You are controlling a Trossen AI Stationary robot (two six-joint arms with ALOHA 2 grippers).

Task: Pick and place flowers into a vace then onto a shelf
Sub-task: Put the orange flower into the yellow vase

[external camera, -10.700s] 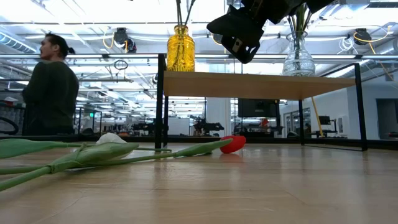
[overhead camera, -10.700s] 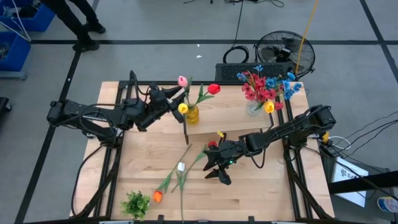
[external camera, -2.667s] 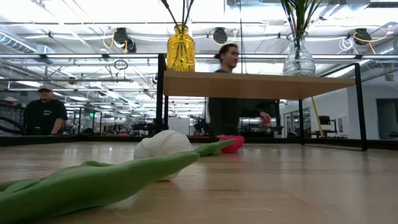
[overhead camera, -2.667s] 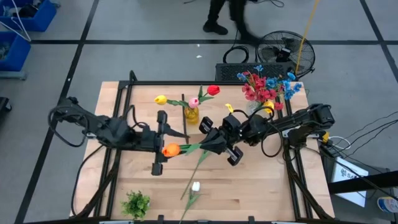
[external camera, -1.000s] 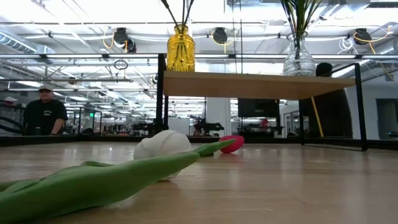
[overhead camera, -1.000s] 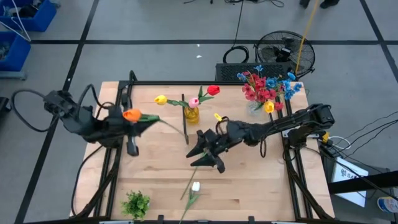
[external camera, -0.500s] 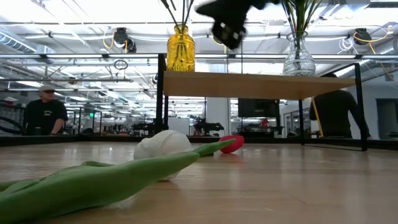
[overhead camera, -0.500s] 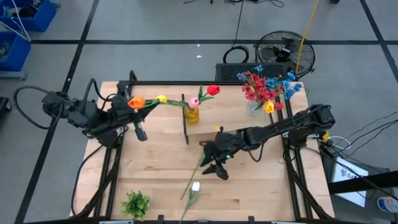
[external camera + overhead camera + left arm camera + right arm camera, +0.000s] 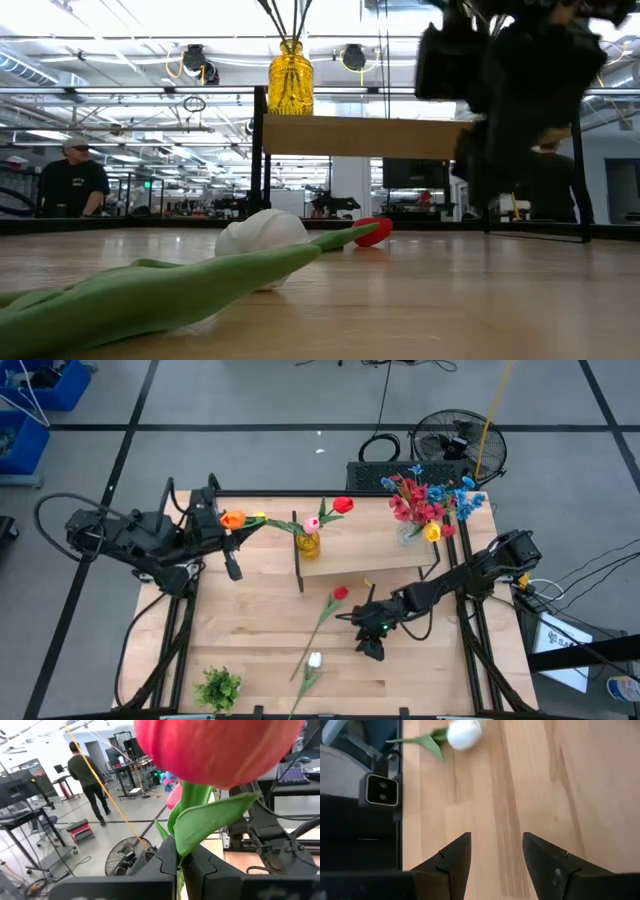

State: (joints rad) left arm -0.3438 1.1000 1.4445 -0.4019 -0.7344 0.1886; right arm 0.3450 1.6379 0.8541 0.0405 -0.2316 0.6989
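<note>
My left gripper [image 9: 224, 526] is shut on an orange tulip [image 9: 232, 519] held over the table's far left. The tulip's stem runs down between the gripper's fingers. The yellow vase [image 9: 308, 544] on the shelf [image 9: 365, 558] holds yellow, pink and red tulips. A clear vase [image 9: 408, 533] with red and blue flowers stands at the shelf's right end. A red tulip [image 9: 340, 592] and a white tulip [image 9: 315, 659] lie flat on the table. My right gripper [image 9: 372, 647] hangs open above bare wood [image 9: 492, 855], right of the two stems. My left gripper pinches the orange tulip's green stem [image 9: 184, 845] just below the flower head [image 9: 220, 750], between its two fingers. The fingers lie across the stem. The tulip is lifted clear of the table, close to upright, its stem pointing down.
A short green leafy clump [image 9: 218, 686] sits at the near left corner. The shelf's black legs [image 9: 258, 165] stand on the table's far half. A fan [image 9: 455, 442] and cables lie beyond the far edge. People stand in the room behind [image 9: 72, 182].
My left gripper has carried the orange tulip toward the far edge and to the left. My right gripper has moved toward the near right and come lower. The red tulip it stood over now shows on the table.
</note>
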